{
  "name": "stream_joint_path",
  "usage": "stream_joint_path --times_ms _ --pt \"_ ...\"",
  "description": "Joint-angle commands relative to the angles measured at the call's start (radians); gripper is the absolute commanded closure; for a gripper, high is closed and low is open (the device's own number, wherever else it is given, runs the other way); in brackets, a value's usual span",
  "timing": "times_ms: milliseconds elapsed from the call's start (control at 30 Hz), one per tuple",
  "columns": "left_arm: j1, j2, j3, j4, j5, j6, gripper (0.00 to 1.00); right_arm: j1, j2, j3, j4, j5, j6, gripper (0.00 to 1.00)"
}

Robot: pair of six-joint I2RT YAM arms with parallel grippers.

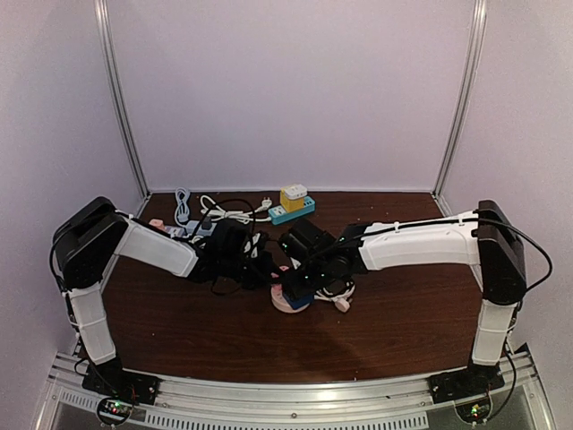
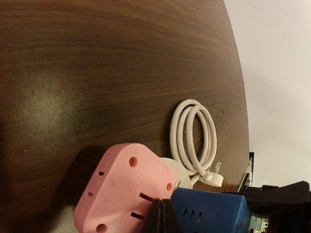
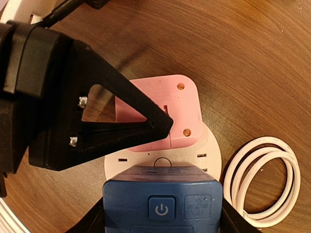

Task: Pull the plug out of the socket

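Item: plug-and-socket cluster at the middle of the dark wood surface [image 2: 97, 73].

- Round white socket [image 3: 211, 154]: laid flat on the surface and largely covered by the two plugs seated in it.
- Blue plug [image 3: 146, 189]: seated on the near part of the socket, with a power-button symbol on its upper face. It is not touching the pink plug.
- Pink plug [image 3: 175, 107]: seated beside the blue one, with slots and small screw holes shown on its face.
- Right end effector [image 3: 163, 219]: a finger is placed on each side of the blue plug, and the plug is grasped between them.
- Left end effector [image 2: 161, 213]: clenched, with nothing between the fingers. The closed tip is set against the pink plug at the middle of its face.
- Coiled white cable [image 3: 265, 145]: laid in a loop just beside the socket.
- Teal power strip [image 1: 291, 213]: placed at the far edge, with a yellow adapter [image 1: 293, 197] on top, well apart from the cluster.
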Motion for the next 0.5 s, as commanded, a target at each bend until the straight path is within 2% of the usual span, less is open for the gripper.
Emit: stream_joint_path --times_ms 0,100,167,467 --pt "-0.010 0.100 -0.102 -0.362 -0.066 0.010 1.00 0.054 0.026 0.081 0.010 0.256 -0.021 0.76" --pt "-0.011 0.103 -0.115 -0.356 -0.068 0.006 1.00 0.069 0.038 0.091 -0.025 0.342 -0.008 0.77" --pt "-0.011 0.102 -0.120 -0.356 -0.067 0.006 1.00 0.056 0.010 0.059 0.006 0.337 0.005 0.77" --pt "-0.011 0.102 -0.131 -0.360 -0.086 0.005 1.00 -0.077 -0.097 -0.074 0.137 0.031 0.104 0.77"
